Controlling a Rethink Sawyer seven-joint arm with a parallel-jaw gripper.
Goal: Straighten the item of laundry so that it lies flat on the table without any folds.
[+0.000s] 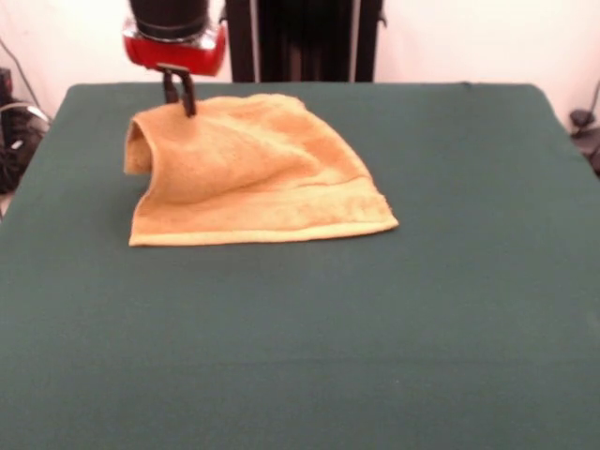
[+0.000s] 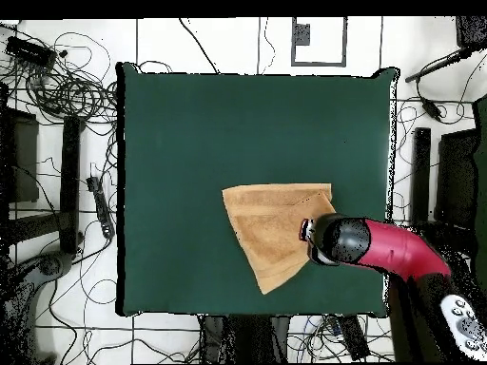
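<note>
The yellow-orange towel [image 1: 253, 173] lies on the green table [image 1: 394, 328] toward its far left part in the front view. Its near hem rests flat, while the far left corner is lifted, forming a raised fold with a drooping flap. My gripper [image 1: 185, 105] is shut on that raised corner, its dark fingers [image 1: 188, 94] pinching the cloth from above. From overhead, the towel [image 2: 271, 223] looks like a tapering wedge on the table [image 2: 190, 143], and the gripper [image 2: 307, 231] sits at its right edge under the black wrist.
The red arm [image 2: 404, 249] reaches in from the lower right in the overhead view. Cables and equipment [image 2: 67, 95] crowd the floor around the table. A black column [image 1: 305, 37] stands behind the far edge.
</note>
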